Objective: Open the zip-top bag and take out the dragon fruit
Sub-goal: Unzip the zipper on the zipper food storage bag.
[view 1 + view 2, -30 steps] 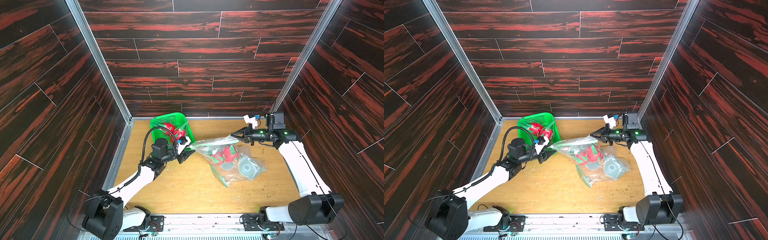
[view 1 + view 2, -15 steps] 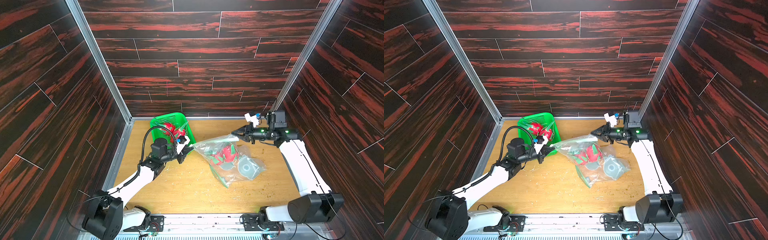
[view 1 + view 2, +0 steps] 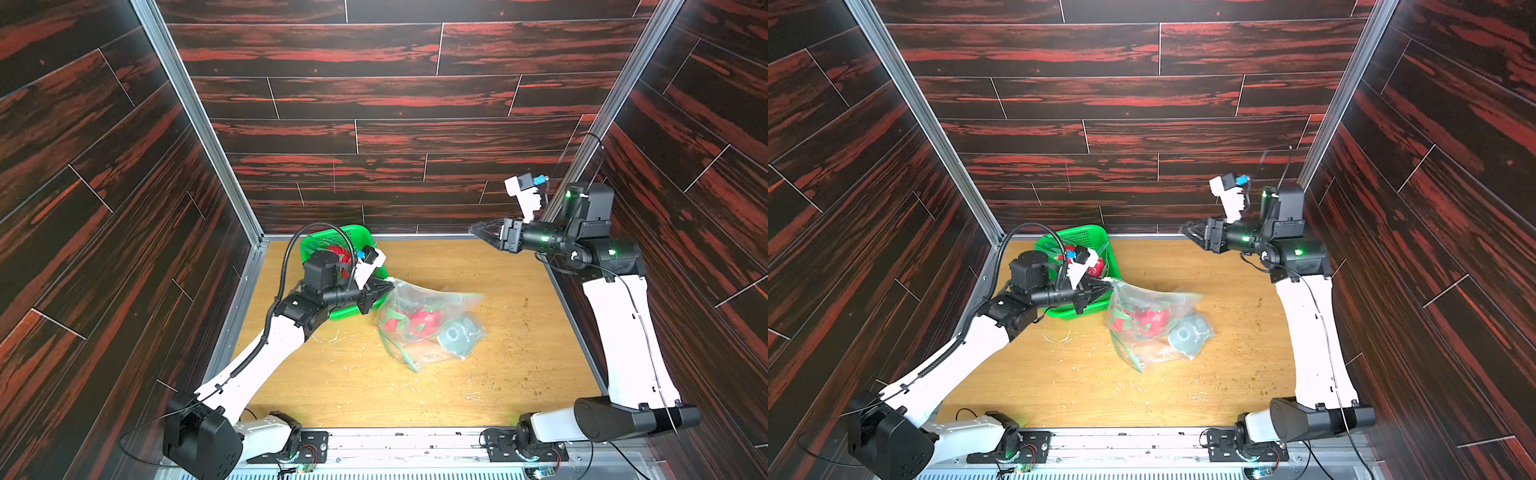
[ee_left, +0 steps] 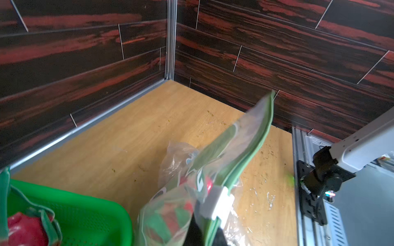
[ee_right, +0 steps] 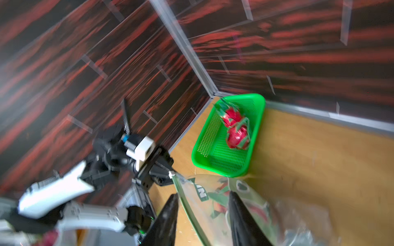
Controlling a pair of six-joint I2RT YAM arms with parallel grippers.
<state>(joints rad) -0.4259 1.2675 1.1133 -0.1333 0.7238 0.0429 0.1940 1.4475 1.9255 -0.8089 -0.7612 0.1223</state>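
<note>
Left gripper (image 3: 385, 287) was clamped on a corner of the bag (image 3: 434, 345) beside the green basket (image 3: 357, 227), dragon fruit (image 3: 422, 321) sat inside the bag — right gripper (image 3: 476, 230) hung raised, jaws apart, holding nothing.

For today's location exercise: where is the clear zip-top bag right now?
In a top view the bag lies on the table, just right of the green basket, a corner pinched by the left gripper.

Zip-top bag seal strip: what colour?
Green; the seal strip shows best in the left wrist view.
</note>
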